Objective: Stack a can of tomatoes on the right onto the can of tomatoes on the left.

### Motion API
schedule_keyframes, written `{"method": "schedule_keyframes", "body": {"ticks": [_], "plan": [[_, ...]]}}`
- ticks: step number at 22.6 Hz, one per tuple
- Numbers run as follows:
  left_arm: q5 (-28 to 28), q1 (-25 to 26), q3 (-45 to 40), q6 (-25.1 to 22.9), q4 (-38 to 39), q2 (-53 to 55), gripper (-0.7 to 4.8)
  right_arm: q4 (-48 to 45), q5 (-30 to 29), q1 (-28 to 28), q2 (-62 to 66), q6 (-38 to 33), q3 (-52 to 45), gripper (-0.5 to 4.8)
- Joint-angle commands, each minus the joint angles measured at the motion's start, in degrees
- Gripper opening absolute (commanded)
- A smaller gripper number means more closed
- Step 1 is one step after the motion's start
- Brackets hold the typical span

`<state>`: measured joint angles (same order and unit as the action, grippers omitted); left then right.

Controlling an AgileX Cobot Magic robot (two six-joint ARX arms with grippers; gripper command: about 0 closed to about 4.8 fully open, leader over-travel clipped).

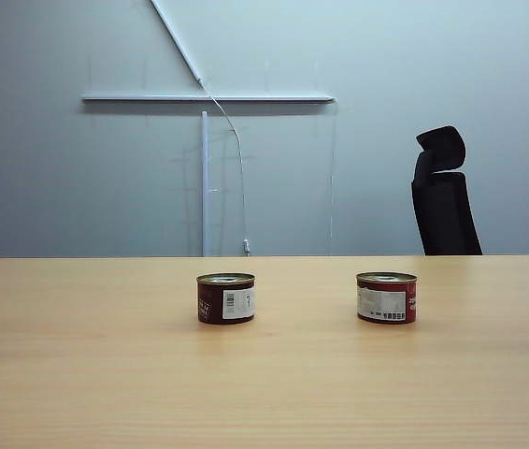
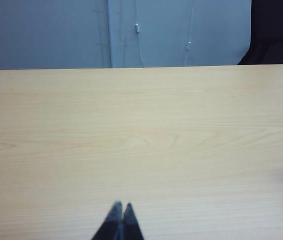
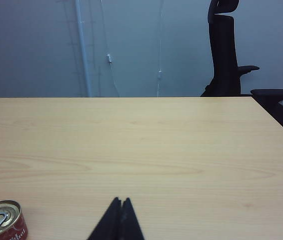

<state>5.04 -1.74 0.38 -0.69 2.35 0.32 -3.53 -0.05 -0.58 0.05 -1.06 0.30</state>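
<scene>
Two short red cans of tomatoes with white labels stand upright on the wooden table (image 1: 78, 374) in the exterior view: the left can (image 1: 225, 298) and the right can (image 1: 386, 297), a good gap apart. Neither arm appears in that view. In the left wrist view my left gripper (image 2: 122, 205) is shut with nothing in it, over bare table. In the right wrist view my right gripper (image 3: 121, 200) is shut and empty too. A can with a pull-tab lid (image 3: 1, 220) stands off to one side of it, apart from the fingers.
A black office chair (image 1: 444, 196) stands behind the table's far right edge, also seen as the chair (image 3: 226, 50) in the right wrist view. A grey wall with white cable ducts (image 1: 205, 178) is behind the table.
</scene>
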Motion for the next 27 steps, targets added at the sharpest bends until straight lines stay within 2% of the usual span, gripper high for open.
{"method": "schedule_keyframes", "body": {"ticks": [1,10,14,19,22,25,27], "plan": [[0.17,0.0,0.13,-0.37,-0.7,0.02,-0.02,-0.87,0.09,-0.02,-0.09,-0.22,-0.24,-0.08],[0.17,-0.13,0.13,-0.37,-0.7,0.02,-0.02,-1.4,-0.57,-0.09,-0.09,-0.5,-0.24,-0.08],[0.13,-4.63,0.13,-0.37,-0.7,0.02,-0.02,-4.48,-7.98,-0.09,-0.09,-0.52,-0.24,-0.08],[0.15,-16.37,0.13,-0.37,-0.7,0.02,-0.02,-7.54,-9.05,-0.09,-0.09,-4.04,-0.24,-0.09],[0.15,-23.08,0.13,-0.37,-0.7,0.02,-0.02,-7.78,-9.05,-0.09,-0.09,-9.07,-0.15,-0.09],[0.22,-30.82,0.13,-0.37,-0.7,0.07,-0.02,-8.39,-9.11,-0.09,-0.09,-17.38,0.07,-0.09],[0.22,-33.83,0.13,-0.37,-0.72,0.63,-0.02,-8.31,-9.38,-0.11,0.07,-18.05,1.22,-0.09]]}}
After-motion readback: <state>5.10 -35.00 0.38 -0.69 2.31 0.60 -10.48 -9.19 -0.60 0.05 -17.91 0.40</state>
